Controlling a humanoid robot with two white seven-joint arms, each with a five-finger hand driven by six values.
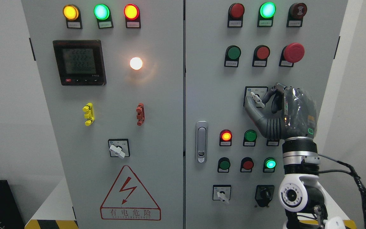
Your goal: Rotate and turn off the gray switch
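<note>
The gray rotary switch (256, 99) sits on the right cabinet door, its pale lever slanting from upper left to lower right. My right hand (262, 101) rises from the bottom right; its thumb and curled fingers (269, 94) pinch the lever. The palm and wrist hide the panel just right of the switch. My left arm is out of the picture.
Lit lamps and push buttons cover the right door, with a red mushroom stop button (293, 52) above my hand. Lower down are a small white selector (222, 195) and a black knob (264, 194). A door latch (201, 141) is to the left. The left door carries a meter (79, 62) and another selector (117, 150).
</note>
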